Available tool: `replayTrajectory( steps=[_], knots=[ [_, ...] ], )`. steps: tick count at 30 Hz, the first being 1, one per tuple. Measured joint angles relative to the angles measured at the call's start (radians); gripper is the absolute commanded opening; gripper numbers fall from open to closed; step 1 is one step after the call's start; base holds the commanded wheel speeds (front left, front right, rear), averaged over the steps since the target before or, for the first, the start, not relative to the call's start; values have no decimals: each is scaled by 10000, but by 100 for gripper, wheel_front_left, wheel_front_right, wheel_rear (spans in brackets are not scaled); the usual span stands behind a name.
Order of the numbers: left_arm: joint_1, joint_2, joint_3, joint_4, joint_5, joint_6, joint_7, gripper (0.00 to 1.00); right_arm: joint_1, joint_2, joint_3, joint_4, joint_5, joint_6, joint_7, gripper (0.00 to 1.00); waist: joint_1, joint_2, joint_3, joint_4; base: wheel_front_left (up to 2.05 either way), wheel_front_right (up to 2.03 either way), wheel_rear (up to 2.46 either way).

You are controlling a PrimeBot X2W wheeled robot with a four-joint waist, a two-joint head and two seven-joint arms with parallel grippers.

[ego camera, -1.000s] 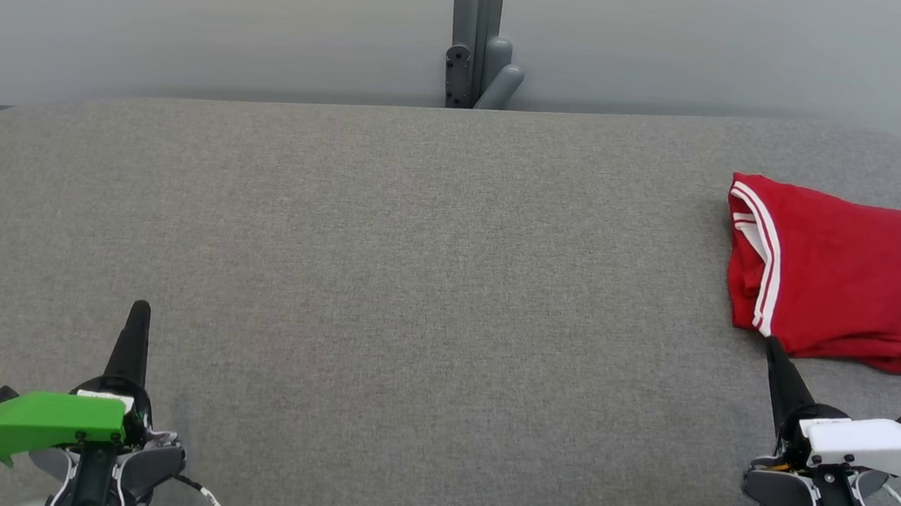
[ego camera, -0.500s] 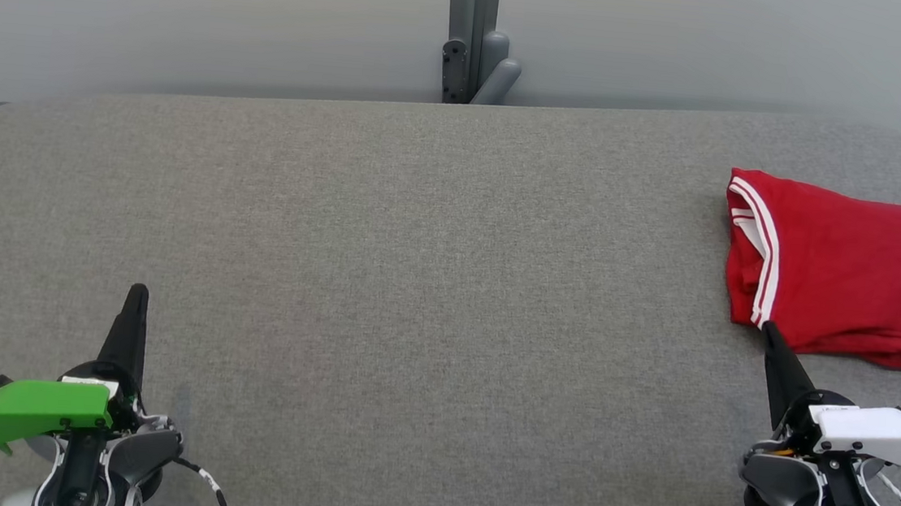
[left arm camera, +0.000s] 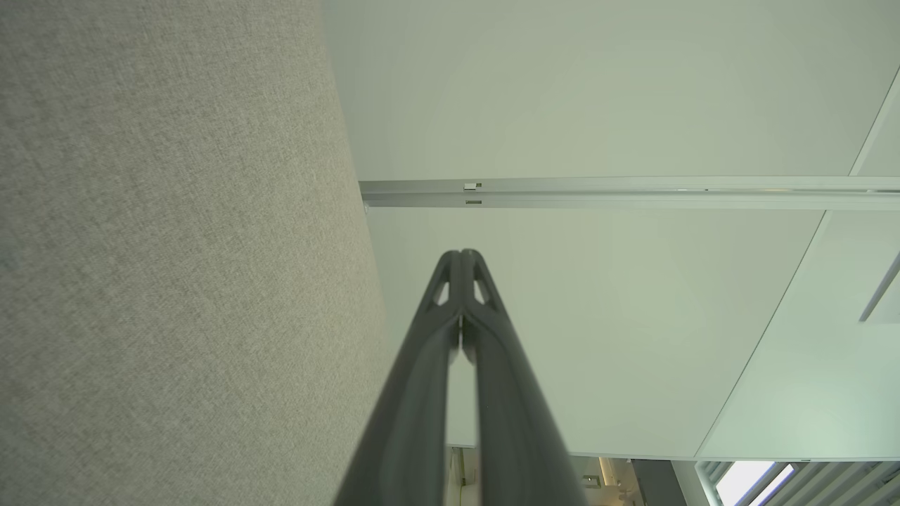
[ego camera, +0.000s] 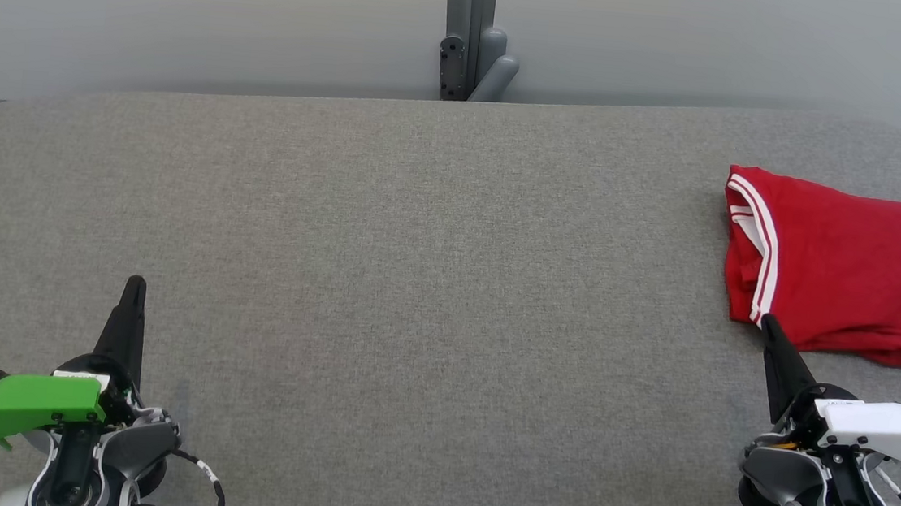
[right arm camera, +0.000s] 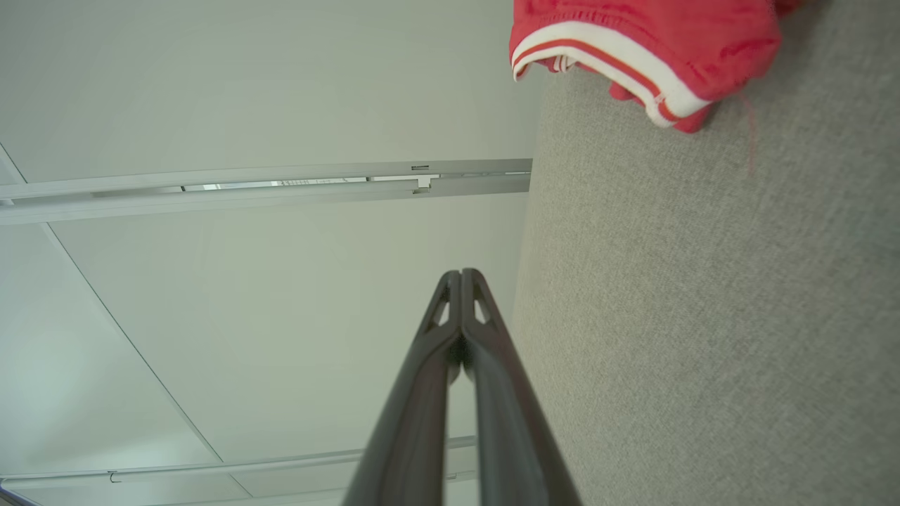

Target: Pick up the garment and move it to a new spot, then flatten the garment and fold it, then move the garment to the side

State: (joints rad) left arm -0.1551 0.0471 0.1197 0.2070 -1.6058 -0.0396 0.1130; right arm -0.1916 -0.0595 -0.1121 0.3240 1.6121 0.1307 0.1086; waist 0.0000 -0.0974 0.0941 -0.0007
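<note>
Right pincer (ego camera: 767,321) and left pincer (ego camera: 135,284) pinched together, empty, at 5 and 7: folded red white-striped cloth garment (ego camera: 848,271) looks set aside at 3 on grey fabric tabletop (ego camera: 419,242).

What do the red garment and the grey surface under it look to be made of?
The red garment: soft, knit-looking fabric, matte, with white striped trim; it lies folded in soft creases. The grey surface: seemingly a woven textile covering, matte, with a fine heathered weave visible in the right wrist view.
</note>
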Motion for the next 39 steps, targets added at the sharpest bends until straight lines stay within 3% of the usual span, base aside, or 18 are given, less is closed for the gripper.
replayTrajectory(
  steps=[39],
  knots=[
    [-1, 0, 2, 0, 0, 0, 0, 0, -1, -115, 151, 0, 142, 0, -63, 0, -1, 0, -1, 0, 0, 0, 0]
  ],
)
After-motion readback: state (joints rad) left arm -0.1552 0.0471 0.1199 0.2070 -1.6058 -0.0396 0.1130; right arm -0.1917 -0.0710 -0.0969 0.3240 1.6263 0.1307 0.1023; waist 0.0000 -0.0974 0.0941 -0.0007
